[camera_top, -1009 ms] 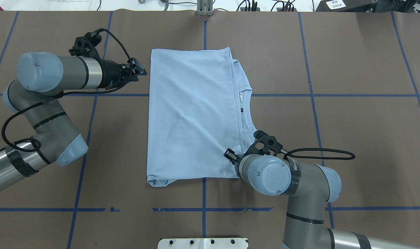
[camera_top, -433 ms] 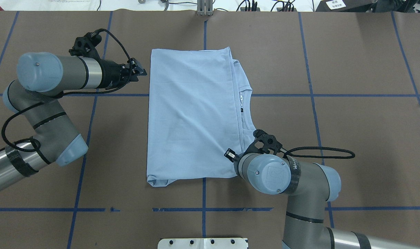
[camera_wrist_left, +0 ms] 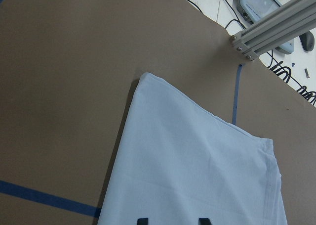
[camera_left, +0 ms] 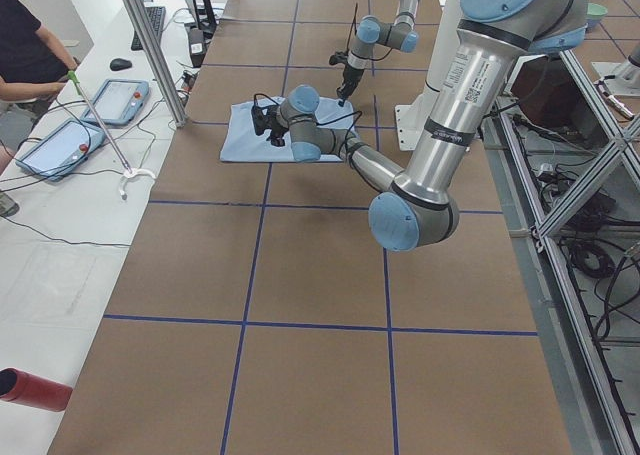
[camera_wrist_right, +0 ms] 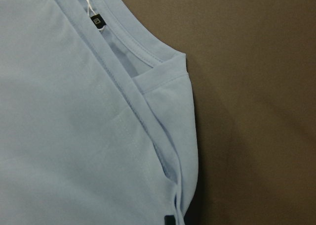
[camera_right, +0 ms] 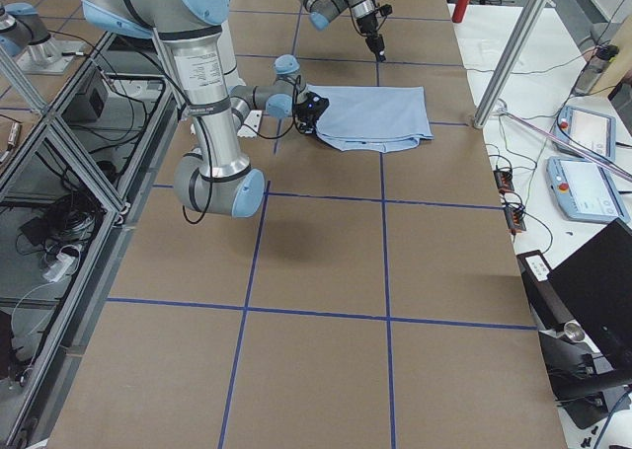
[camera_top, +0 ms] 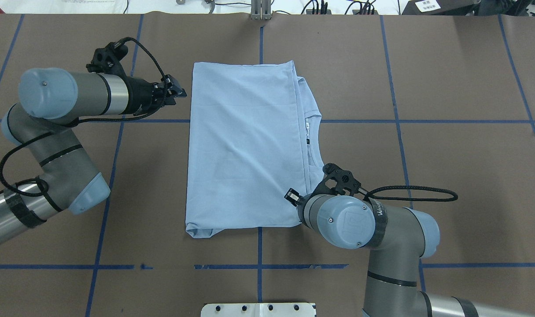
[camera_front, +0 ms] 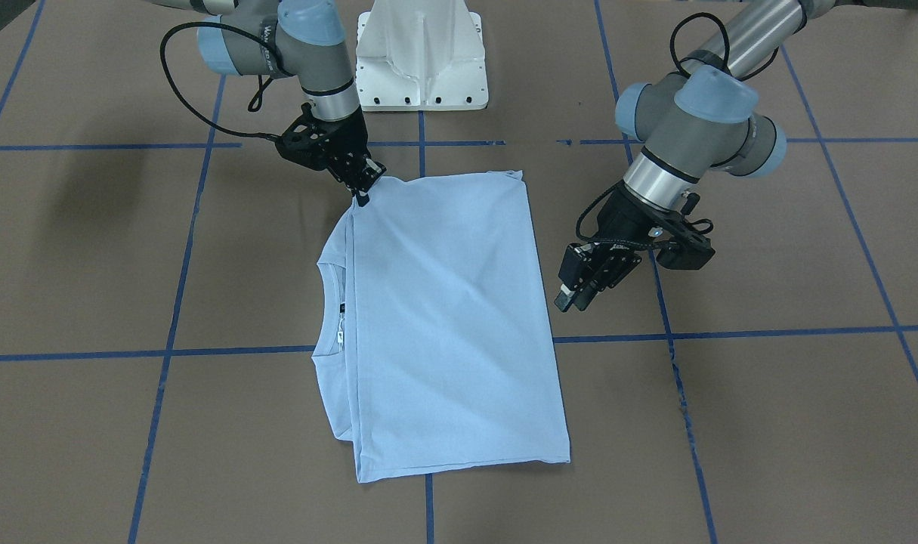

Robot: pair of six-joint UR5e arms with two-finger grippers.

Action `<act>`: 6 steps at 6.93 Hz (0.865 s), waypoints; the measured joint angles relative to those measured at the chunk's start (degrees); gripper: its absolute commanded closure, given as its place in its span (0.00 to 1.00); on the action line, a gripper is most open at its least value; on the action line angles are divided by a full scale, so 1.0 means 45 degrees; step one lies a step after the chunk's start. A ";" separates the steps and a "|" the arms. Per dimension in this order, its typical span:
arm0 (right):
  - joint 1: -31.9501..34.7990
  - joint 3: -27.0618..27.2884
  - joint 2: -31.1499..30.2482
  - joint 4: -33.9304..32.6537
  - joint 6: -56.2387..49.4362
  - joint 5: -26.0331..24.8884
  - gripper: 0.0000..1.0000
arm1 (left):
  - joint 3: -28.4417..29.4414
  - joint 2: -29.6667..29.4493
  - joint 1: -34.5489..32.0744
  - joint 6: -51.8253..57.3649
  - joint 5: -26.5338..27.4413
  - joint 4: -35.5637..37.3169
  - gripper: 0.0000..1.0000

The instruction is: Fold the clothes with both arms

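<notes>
The light blue T-shirt (camera_top: 245, 145) lies folded into a rectangle at the table's middle, with its collar (camera_top: 312, 132) and neck label (camera_wrist_right: 97, 21) showing along the right side. No chest print shows. My left gripper (camera_top: 179, 91) is open and empty. It hovers just off the shirt's far left edge, and its fingertips (camera_wrist_left: 142, 220) stand apart over the bare table. My right gripper (camera_front: 363, 195) is pinched shut on the shirt's near right corner, low on the table. In the overhead view my right wrist hides it.
The brown table (camera_top: 448, 176) carries a grid of blue tape lines. The white pedestal base (camera_front: 421, 53) stands at the robot's edge. An aluminium post (camera_top: 260, 11) stands at the far edge. An operator, tablets (camera_left: 60, 145) and cables are beyond the far side.
My right arm has shifted slightly, and its gripper has closed on the shirt's near right corner. My left arm has drawn back slightly to the left.
</notes>
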 measured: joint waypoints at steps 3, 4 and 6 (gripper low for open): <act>-0.0226 0.0779 -0.0166 -0.0597 0.0030 -0.0058 1.00 | -0.2491 0.2225 0.2972 -0.2661 0.2113 0.0591 0.43; -0.0301 0.0795 -0.0179 -0.0611 0.0032 -0.0067 1.00 | -0.3007 0.2463 0.4012 -0.3380 0.2767 0.1303 0.43; -0.0349 0.0809 -0.0184 -0.0598 0.0017 -0.0050 1.00 | -0.3359 0.2599 0.5571 -0.4499 0.3480 0.2339 0.42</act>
